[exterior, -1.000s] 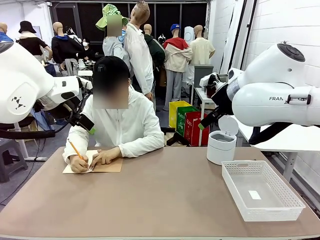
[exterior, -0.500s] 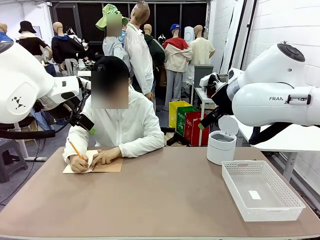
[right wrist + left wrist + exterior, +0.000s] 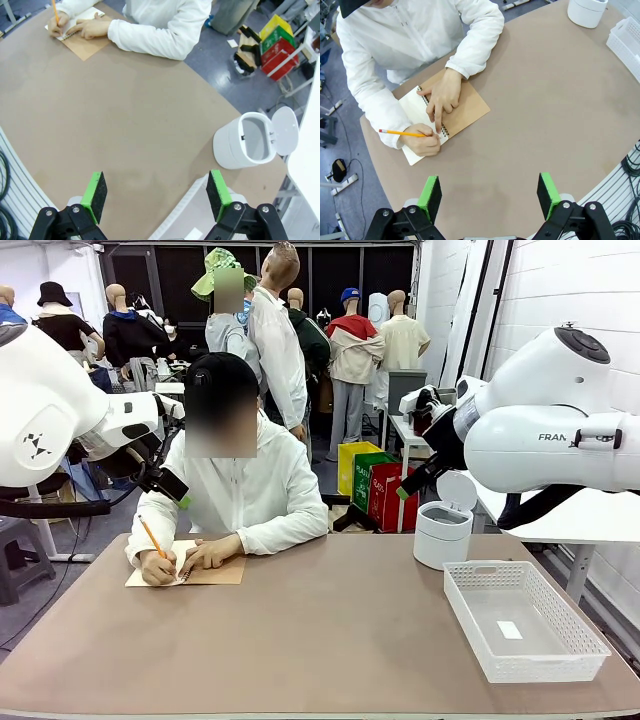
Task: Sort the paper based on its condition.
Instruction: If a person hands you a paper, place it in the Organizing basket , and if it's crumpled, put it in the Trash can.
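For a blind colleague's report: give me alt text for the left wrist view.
Seen from above, a person writes with a pencil in a spiral notebook on a brown table. The open left gripper rises from the bottom edge; a white bin and basket sit at top right.

right gripper (image 3: 156, 175) over the brown table (image 3: 125, 125), fingers (image 3: 94, 196) spread wide, white bin (image 3: 239, 150) nearby with lid flipped open, person's hand (image 3: 58, 24) writing in a notebook (image 3: 89, 44) far off

Brown table (image 3: 330, 640) with notebook (image 3: 215, 573), bin (image 3: 442, 535) (lid up) and white basket (image 3: 466, 620)
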Controlling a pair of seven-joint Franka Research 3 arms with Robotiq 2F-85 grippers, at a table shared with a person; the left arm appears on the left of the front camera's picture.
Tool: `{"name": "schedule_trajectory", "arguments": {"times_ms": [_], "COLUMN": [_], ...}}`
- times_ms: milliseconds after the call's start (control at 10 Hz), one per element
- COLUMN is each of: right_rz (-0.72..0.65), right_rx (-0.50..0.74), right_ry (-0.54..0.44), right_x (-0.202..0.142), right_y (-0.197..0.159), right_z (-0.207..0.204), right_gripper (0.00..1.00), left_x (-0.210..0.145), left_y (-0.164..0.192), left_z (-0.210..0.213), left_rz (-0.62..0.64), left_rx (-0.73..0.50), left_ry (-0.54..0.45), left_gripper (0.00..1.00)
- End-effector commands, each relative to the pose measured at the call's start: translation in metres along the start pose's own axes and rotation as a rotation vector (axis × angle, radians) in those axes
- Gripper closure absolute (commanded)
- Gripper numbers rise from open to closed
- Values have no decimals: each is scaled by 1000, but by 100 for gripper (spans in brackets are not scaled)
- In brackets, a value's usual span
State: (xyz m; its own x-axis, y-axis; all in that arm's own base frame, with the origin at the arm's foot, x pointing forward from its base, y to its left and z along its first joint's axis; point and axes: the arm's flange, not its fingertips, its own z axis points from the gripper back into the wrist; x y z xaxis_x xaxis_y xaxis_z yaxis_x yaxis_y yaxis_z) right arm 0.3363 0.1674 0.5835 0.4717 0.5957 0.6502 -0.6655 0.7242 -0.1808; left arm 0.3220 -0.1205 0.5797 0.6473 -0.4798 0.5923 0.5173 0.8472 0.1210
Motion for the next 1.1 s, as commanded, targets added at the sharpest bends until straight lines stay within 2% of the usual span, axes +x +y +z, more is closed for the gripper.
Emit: {"name": "schedule_trajectory", "arguments": {"times_ms": [0, 1000], "right_rz": [-2, -2], "right_rx": [4, 4], "right_ry": [-1, -1], "right_x": [0, 0], "right_y": [0, 0], "right_z": [-1, -1], "right_gripper": [0, 0], "left_x": [0, 0], "left_y": [1, 1], "left_z": [-1, -1], "left_rz": [3, 3], "left_rx": [-1, -1], "left_ry": [-2, -2], "left_gripper": [0, 0]}}
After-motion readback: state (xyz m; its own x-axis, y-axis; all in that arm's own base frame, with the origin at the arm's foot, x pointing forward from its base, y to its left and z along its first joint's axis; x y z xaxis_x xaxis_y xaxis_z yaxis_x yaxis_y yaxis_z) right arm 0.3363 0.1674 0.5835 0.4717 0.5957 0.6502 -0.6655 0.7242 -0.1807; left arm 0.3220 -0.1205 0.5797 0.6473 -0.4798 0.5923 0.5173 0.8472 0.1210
